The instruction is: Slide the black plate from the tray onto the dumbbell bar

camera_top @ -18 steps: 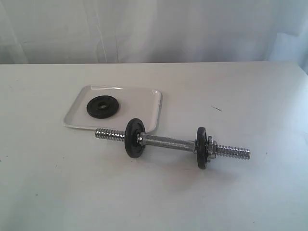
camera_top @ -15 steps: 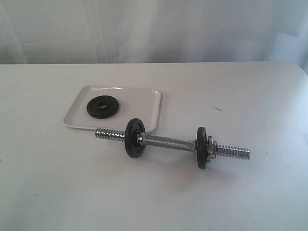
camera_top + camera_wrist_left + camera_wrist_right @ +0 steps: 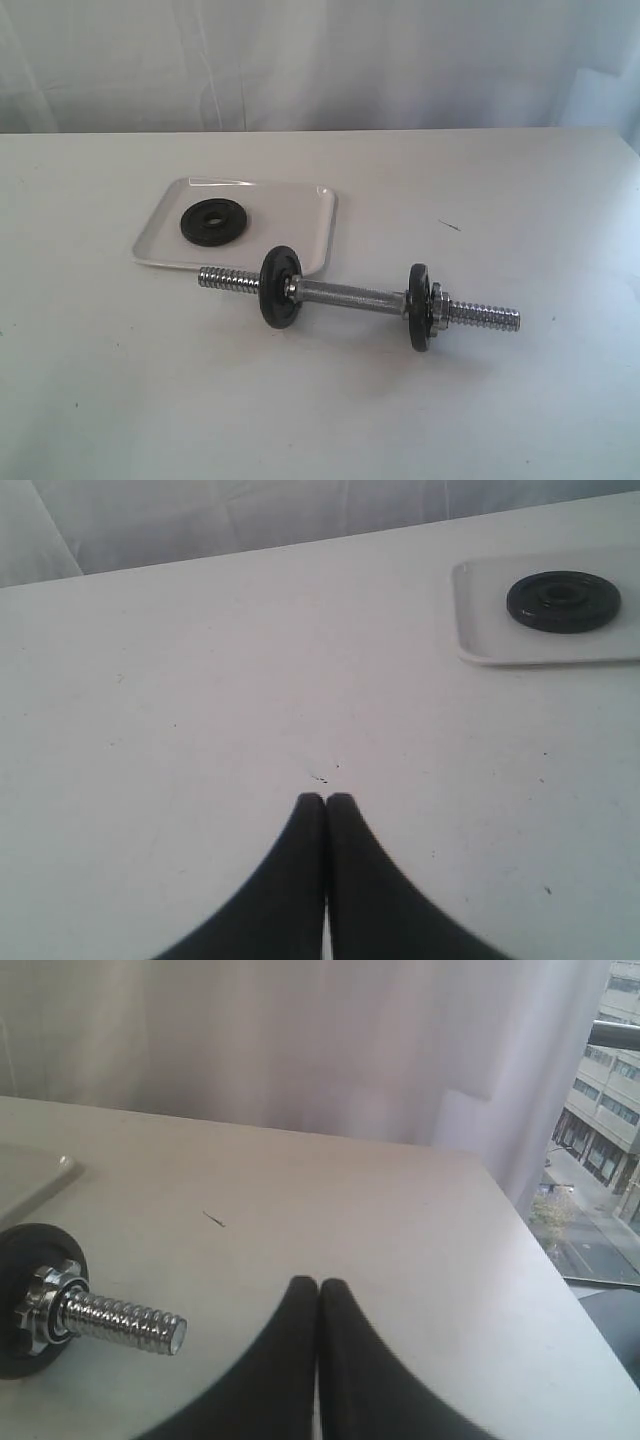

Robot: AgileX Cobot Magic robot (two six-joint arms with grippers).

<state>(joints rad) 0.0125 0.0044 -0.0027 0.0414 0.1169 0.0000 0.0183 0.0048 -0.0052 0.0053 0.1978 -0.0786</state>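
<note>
Ext. view: white table (image 3: 520, 190) w/ a pale curtain (image 3: 320, 60) behind its far edge. The tray (image 3: 290, 215) sits flat in the far-left part of the table, clear of both those edges. The black plate (image 3: 213, 221) lies flat inside it, hole up, in the half nearer the table's left edge, not touching the rim. The dumbbell bar (image 3: 350, 297) lies on the table just nearside of the tray, approx. mid-table, running left to right; its right end slants a bit toward the near edge. Its left threaded end is just beside the tray's near rim; can't tell if they touch. Two black discs stand on edge on the bar: left disc (image 3: 279, 288) & right disc (image 3: 420, 307), the latter w/ a chrome nut (image 3: 438, 304) against its outer face. Small dark mark (image 3: 450, 225) on the table, right of centre.

L wrist view: left gripper (image 3: 326, 800) has its black fingers pressed together tip to tip, nothing between them, over bare table. Tray & plate are well apart from it; the plate is flat in the tray.

R wrist view: right gripper (image 3: 318, 1285) likewise has its fingers together, gripping nothing. The bar's right threaded end is well away from the fingertips, w/ nut & right disc behind it. A tray corner shows beyond. Past the table's right edge, a window (image 3: 610, 1110) w/ buildings outside.
</note>
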